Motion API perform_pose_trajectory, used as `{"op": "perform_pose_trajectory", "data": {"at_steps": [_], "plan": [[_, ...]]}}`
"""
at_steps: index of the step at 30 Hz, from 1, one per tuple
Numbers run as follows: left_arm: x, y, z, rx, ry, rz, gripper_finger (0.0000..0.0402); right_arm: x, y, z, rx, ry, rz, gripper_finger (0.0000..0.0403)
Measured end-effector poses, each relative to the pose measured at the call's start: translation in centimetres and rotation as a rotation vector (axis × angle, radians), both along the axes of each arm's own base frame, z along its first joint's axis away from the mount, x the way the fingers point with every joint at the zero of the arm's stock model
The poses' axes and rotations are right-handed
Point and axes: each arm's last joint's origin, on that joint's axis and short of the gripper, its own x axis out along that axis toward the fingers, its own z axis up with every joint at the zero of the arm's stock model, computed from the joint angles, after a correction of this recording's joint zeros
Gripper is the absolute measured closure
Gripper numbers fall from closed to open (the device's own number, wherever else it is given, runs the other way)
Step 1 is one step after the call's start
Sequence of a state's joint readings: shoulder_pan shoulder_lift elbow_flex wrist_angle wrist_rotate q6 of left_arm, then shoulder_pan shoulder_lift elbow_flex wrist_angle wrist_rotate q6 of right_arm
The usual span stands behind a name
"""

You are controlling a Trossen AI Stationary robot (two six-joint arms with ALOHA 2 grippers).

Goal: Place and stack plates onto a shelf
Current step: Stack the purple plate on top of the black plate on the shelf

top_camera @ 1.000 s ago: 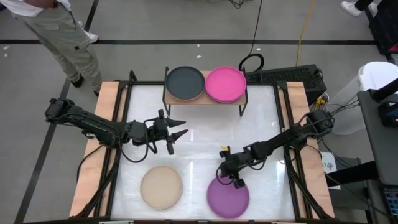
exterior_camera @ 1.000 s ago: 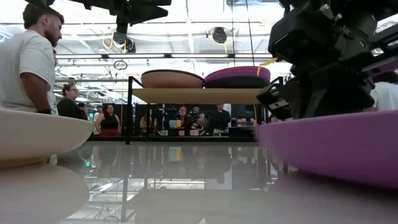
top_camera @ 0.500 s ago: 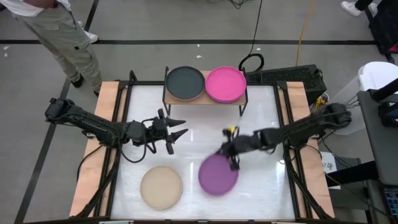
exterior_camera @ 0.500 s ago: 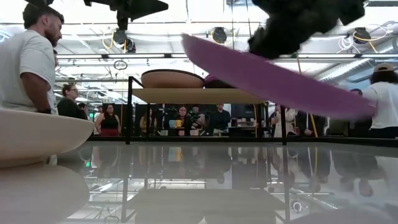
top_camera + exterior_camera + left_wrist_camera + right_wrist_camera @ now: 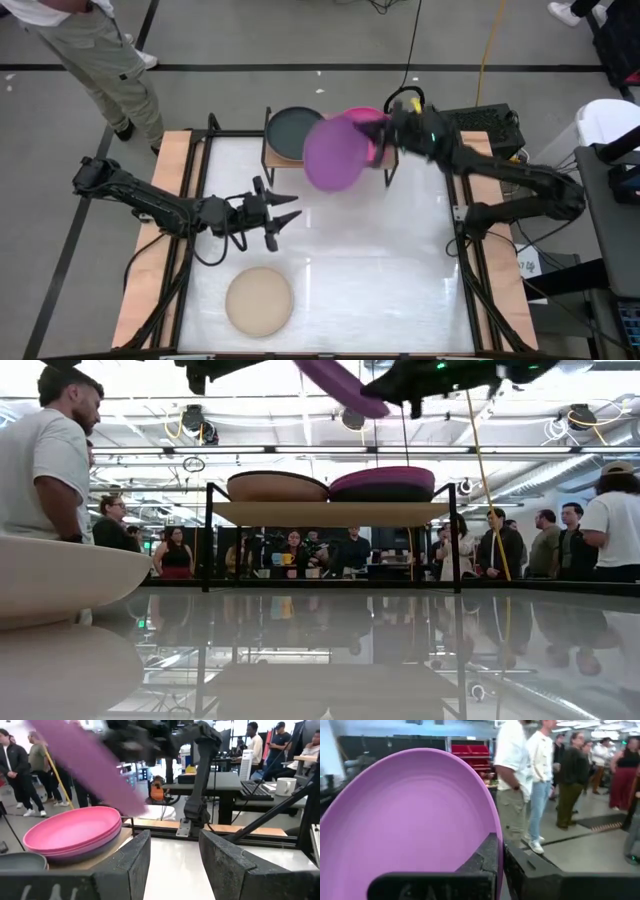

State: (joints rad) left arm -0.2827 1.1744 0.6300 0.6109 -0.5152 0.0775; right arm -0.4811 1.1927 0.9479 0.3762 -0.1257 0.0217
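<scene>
High view puts the right hand (image 5: 377,128) pinched on the rim of a round matte purple plate (image 5: 333,152), carried tilted in the air over the low light-wood shelf on black legs (image 5: 393,161) at twelve o'clock on the white tabletop (image 5: 400,260); I judge it should level the plate and centre it over the magenta pink plate (image 5: 372,150) before letting go, so it nests. The left hand (image 5: 270,214) waits spread open at nine o'clock, a beige plate (image 5: 259,301) lies at seven o'clock, and the purple plate hides much of the pink stack; the low view cuts off both hands.
</scene>
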Motion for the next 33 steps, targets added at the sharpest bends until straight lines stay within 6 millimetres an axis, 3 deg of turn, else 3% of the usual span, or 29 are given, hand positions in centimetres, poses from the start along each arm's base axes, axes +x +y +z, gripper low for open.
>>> {"op": "perform_pose_trajectory", "data": {"at_steps": [7, 14, 22, 33], "plan": [[0.0, -0.1, 0.1, 0.021, -0.006, -0.002, 0.0227, 4.2, -7.2, 1.7, 0.103, 0.017, 0.077, 0.0403], [-0.1, -0.4, 0.0, 0.024, 0.004, -0.013, 0.0227, 7.4, -12.1, -1.8, 0.188, 0.098, 0.043, 0.0403], [-0.1, -0.5, -0.1, 0.026, 0.012, -0.019, 0.0227, 8.7, -14.5, -5.7, 0.266, 0.123, 0.011, 0.0403], [-0.1, -0.4, 0.2, 0.045, -0.007, -0.009, 0.0227, 9.0, -14.8, -6.1, 0.250, 0.103, 0.014, 0.0391]]}}
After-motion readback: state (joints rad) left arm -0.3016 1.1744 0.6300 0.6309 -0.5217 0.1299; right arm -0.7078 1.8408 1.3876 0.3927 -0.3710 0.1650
